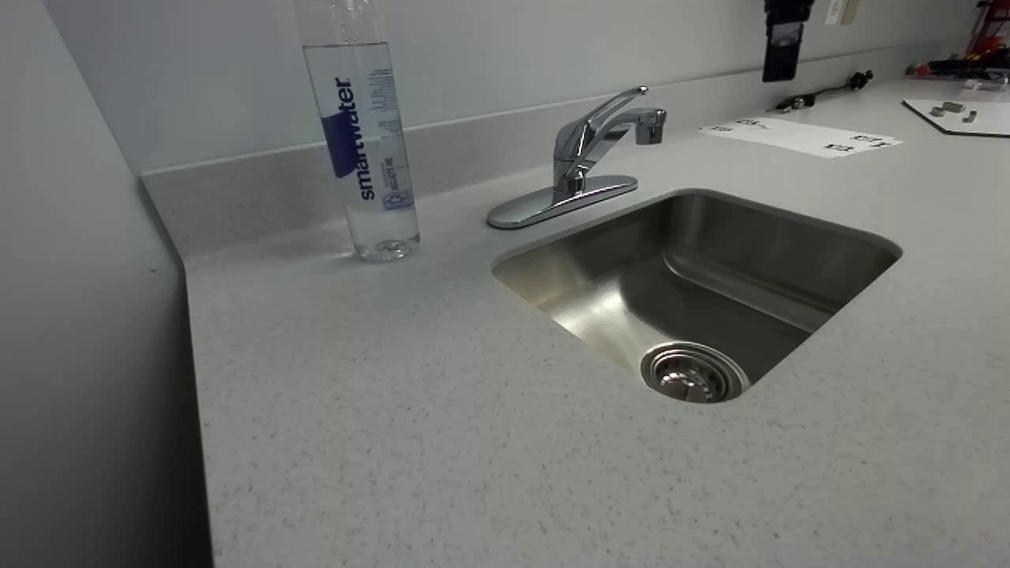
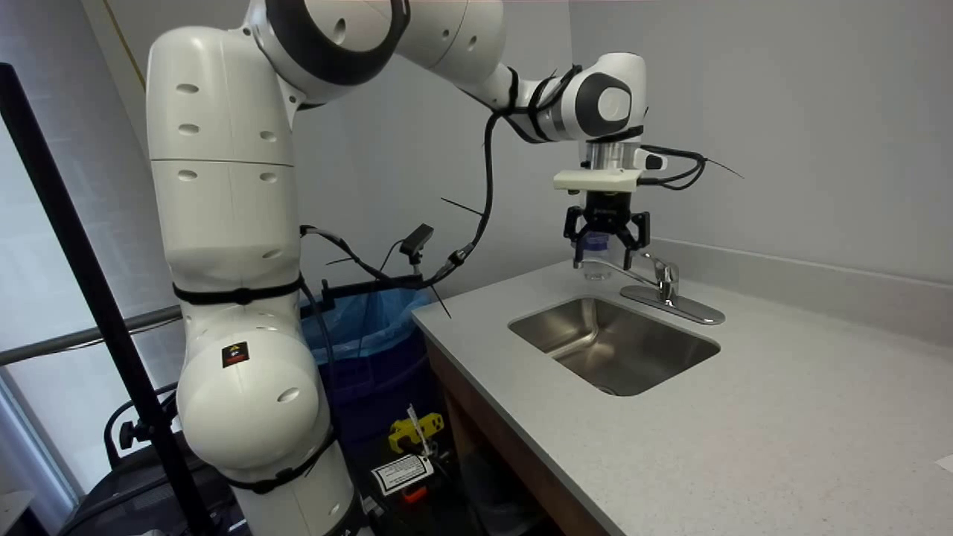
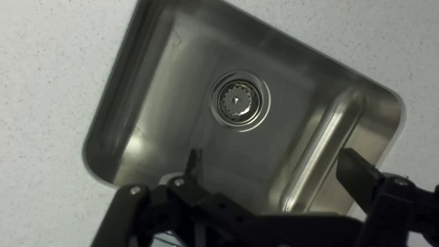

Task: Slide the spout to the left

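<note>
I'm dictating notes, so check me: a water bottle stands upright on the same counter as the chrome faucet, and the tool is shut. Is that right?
Not quite: the tool is open, its fingers wide apart in the wrist view. The water bottle does stand upright on the same counter as the chrome faucet.

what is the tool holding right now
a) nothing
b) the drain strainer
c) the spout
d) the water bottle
a, the tool is open, its fingers standing apart with the sink seen between them in the wrist view, while the spout shows ungripped in an exterior view.
</note>
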`<state>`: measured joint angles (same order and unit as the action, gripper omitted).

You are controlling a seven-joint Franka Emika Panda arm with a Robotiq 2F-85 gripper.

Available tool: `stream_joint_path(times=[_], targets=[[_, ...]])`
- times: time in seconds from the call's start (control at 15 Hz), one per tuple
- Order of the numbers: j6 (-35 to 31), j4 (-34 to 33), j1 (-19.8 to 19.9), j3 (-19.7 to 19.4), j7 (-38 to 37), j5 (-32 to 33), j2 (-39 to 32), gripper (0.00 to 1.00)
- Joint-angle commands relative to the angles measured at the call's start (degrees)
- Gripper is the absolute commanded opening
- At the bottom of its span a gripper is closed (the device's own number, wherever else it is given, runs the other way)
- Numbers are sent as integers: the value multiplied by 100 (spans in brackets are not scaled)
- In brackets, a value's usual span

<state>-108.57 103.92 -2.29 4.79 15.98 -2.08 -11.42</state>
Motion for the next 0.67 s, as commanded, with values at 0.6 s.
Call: stream_joint_path(times=[0.6], targets=[[-15,142,-7,-18,4,41,19,100]])
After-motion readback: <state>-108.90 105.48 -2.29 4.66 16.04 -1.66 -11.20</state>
